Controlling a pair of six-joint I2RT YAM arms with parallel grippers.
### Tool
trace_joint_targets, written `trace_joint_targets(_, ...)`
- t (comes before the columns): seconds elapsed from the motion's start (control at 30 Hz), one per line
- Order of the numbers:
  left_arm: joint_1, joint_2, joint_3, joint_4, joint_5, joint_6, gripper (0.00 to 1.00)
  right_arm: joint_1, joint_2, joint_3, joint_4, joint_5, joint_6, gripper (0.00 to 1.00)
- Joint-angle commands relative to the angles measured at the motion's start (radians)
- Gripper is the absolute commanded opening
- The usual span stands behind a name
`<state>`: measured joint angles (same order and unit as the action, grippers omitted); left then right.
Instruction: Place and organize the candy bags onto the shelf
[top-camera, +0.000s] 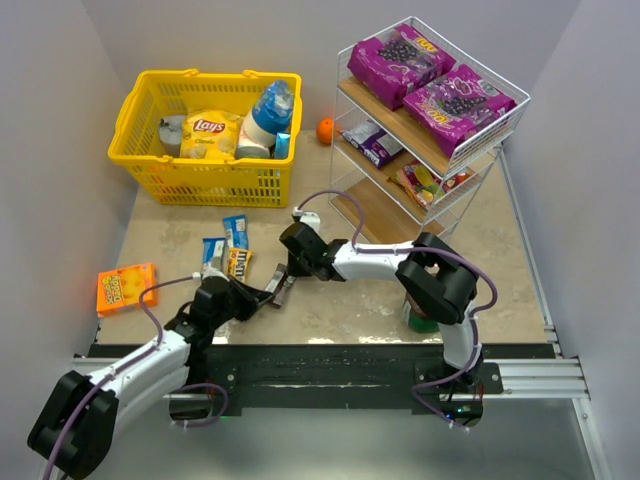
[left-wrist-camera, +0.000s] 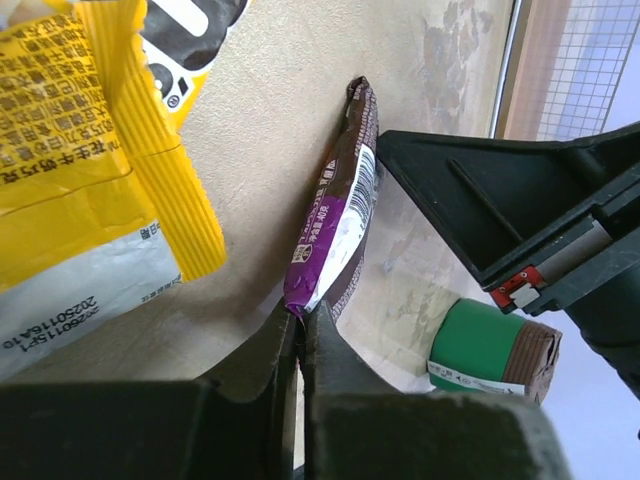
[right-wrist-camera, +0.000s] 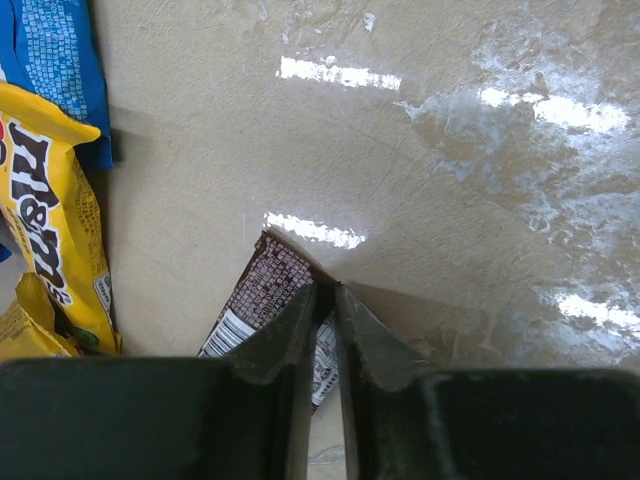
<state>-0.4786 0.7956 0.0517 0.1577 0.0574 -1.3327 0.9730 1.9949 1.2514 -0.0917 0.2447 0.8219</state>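
Left gripper (left-wrist-camera: 302, 325): fingers pressed together on the near end seam of the brown-purple candy packet (left-wrist-camera: 335, 210), no gap visible between them. In the left wrist view the packet ran edge-on away from the fingertips, its far end beside the black body of the right gripper (top-camera: 288, 275).

Right gripper: fingers narrow, nearly together. In the right wrist view the other end of the same packet sat between them, with a brown corner and a barcode strip sticking out to the left of the fingers (right-wrist-camera: 300, 310).

Both arms thus gripped one packet, one at each end. It was low over the table (top-camera: 350, 300), in front of the arm bases. Could not tell whether its lower edge touched the surface.

A yellow M&M's bag (right-wrist-camera: 45, 230) lay just beside the packet, with blue bags (top-camera: 235, 230) beyond it.

The shelf (top-camera: 375, 212) stood well apart at the far right. Two large purple bags (top-camera: 400, 60) lay on its top tier, a small purple packet (top-camera: 372, 142) and a red packet (top-camera: 430, 183) on the middle tier, and the bottom tier showed bare wood.

The yellow basket (top-camera: 140, 100) stood at the far left and the orange box (top-camera: 125, 288) lay flat near the left edge. A green-wrapped item (left-wrist-camera: 480, 345) lay by the right arm's base.
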Motion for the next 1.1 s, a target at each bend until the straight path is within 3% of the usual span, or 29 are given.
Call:
trace_joint_targets(0.0,-0.005,-0.012,-0.058,-0.020,-0.028,0.052,0.00,0.001,-0.083,-0.041,-0.068,0.039,-0.007,0.25)
trace_joint_targets(0.1,-0.005,0.010,0.002,-0.015,-0.008,0.118,0.00,0.004,-0.181,-0.064,-0.082,0.068,-0.036,0.39)
trace_joint_targets(0.27,-0.005,0.057,0.109,0.002,0.039,0.243,0.00,0.042,-0.358,-0.086,-0.127,0.053,-0.131,0.51)
trace_joint_targets(0.67,-0.006,0.336,0.405,0.236,0.240,0.395,0.00,0.095,-0.830,-0.092,-0.151,-0.169,-0.306,0.60)
trace_joint_targets(0.8,-0.031,0.494,0.552,0.315,0.272,0.399,0.00,0.095,-0.918,-0.092,-0.157,-0.226,-0.334,0.61)
trace_joint_targets(1.07,-0.087,0.856,0.867,0.396,0.348,0.421,0.00,0.095,-1.004,-0.096,-0.209,-0.179,-0.323,0.62)
